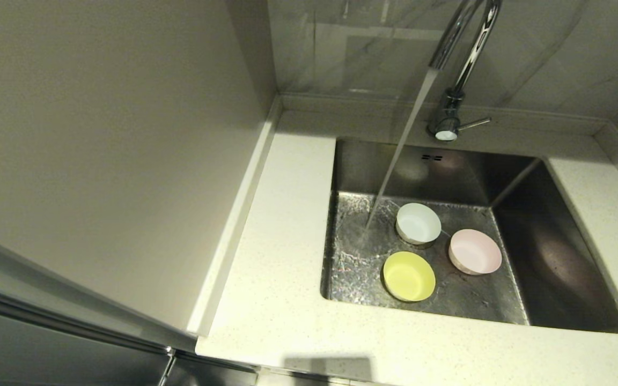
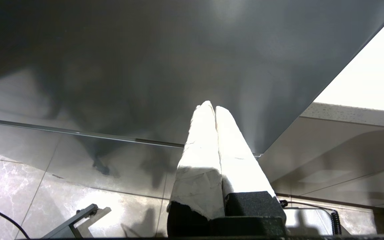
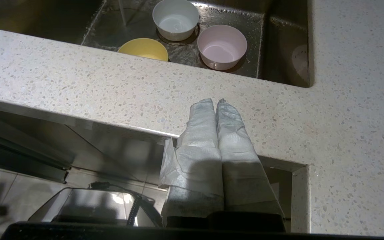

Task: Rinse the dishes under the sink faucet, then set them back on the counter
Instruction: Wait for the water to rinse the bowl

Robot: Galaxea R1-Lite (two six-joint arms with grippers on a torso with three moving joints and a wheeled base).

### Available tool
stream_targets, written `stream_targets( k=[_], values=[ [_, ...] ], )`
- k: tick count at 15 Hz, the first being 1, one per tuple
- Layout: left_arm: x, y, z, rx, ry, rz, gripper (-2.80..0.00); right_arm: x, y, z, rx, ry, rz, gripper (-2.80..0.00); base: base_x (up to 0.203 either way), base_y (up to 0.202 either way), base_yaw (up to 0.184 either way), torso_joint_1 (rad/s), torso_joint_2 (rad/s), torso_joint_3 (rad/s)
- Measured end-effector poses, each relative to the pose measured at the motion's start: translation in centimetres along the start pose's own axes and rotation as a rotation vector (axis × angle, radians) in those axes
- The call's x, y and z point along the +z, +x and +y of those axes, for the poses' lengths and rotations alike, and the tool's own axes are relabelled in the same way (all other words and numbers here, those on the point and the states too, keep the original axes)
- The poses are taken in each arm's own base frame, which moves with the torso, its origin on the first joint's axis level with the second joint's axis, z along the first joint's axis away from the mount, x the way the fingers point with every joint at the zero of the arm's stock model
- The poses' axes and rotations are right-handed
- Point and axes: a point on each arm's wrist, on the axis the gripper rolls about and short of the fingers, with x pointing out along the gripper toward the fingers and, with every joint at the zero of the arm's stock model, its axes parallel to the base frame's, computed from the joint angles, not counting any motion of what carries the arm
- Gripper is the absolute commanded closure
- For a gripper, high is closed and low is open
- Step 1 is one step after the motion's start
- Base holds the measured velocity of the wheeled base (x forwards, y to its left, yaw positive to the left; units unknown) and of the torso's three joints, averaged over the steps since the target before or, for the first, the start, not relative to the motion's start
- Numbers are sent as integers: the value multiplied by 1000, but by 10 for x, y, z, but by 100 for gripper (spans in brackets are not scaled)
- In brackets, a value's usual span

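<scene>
Head view shows neither of my arms. Faucet (image 1: 456,80) neck is cut off at the top edge, so I can't see its arch. Sink's (image 1: 556,257) near-right wall is a bit dim, with a reddish reflection there. White bowl (image 1: 418,223) sits over the drain, hiding most of it. From my right wrist, yellow bowl (image 3: 143,48) is half hidden behind the counter (image 3: 112,86) edge; sink's left part runs out of frame.
</scene>
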Motion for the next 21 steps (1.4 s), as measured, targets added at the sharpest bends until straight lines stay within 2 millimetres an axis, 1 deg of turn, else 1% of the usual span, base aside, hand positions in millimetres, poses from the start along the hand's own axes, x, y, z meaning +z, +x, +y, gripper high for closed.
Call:
stream_targets(
  k=[21],
  values=[
    [0, 0, 0, 0, 0, 0, 0, 0, 0, 0, 0, 0, 1, 0, 0, 0, 0, 0, 0, 0]
  ],
)
